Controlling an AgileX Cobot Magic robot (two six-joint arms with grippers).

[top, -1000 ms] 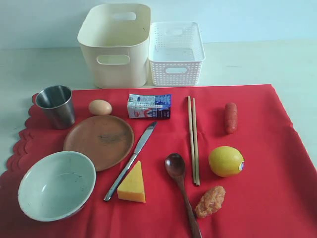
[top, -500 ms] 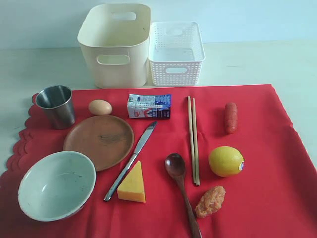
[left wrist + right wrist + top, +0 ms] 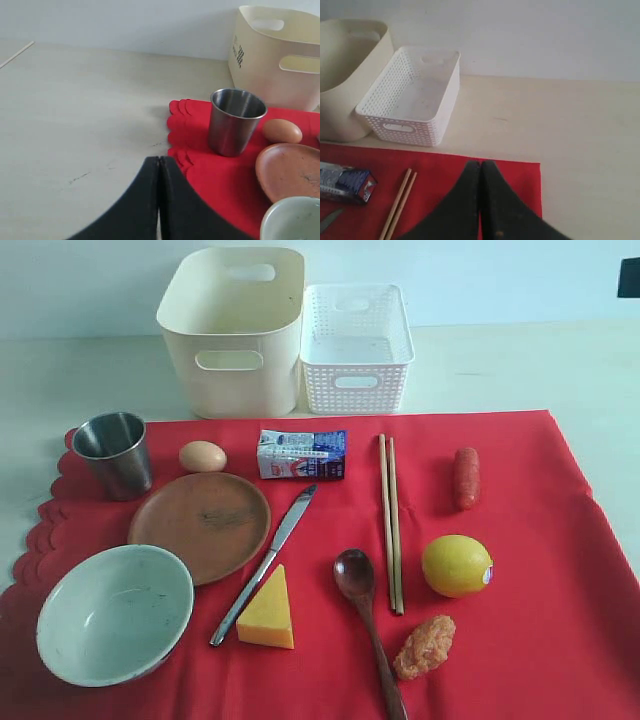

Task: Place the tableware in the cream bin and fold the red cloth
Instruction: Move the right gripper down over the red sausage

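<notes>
Left gripper (image 3: 159, 165) has its jaws pressed together with nothing in them, and it hangs over the bare table (image 3: 75, 125) just off the scalloped edge of the red cloth (image 3: 540, 540). Right gripper (image 3: 480, 167) is the same, closed and empty, above the cloth's far plain edge. The only change in the last second is a dark block (image 3: 629, 277) now at the exterior view's upper right edge; it may be an arm, can't tell. Nothing on the cloth has shifted, so the task looks unstarted. All tableware sits on the cloth: shiny steel cup (image 3: 113, 453) upright, flat matte brown plate (image 3: 200, 525), glazed pale bowl (image 3: 115, 615), slim metal knife (image 3: 265, 565) with its blade touching the plate, dark wooden spoon (image 3: 362, 610), and chopsticks (image 3: 390, 525) lying parallel. The smooth cream bin (image 3: 250, 390) stands empty just behind the cloth, touching the white lattice basket (image 3: 355, 380). The cloth lies flat, unfolded and thin.
</notes>
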